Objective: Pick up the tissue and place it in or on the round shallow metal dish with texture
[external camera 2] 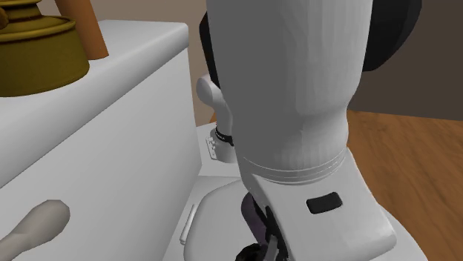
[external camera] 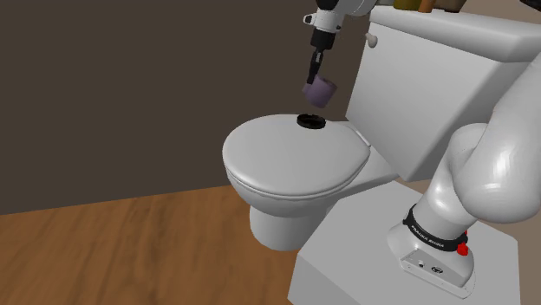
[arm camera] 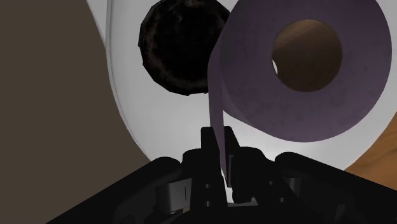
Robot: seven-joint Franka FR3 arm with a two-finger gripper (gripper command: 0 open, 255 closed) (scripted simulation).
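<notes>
Half done, by the look of things: grips with the gripper (arm camera: 219,145) nearly closed, pinching only a thin loose tail of the purple tissue roll (arm camera: 305,70) between the fingers (arm camera: 208,143), not the roll's body. Dangles the roll in the air below the fingertips, above the back of the white toilet lid (external camera: 286,165) and in front of the tank (external camera: 433,82). Hangs it a little above and just to the shoulder view's right of the dark round dish (external camera: 310,121), apart from it and not yet touching anything. Needs a short shift toward the dish and a descent before letting go. Risks plenty from here: could tear or unroll the tail under the roll's weight, dropping the roll early onto the smooth lid and sending it off to the wooden floor (external camera: 130,234). Could set the roll swinging with any quick move, so releasing off centre and missing the small shallow dish. Could land it on its curved side and lose it over the low rim, or nudge the light dish along the lid on the way down. Best judged as calling for slow travel, a pause for settling, and a low release
</notes>
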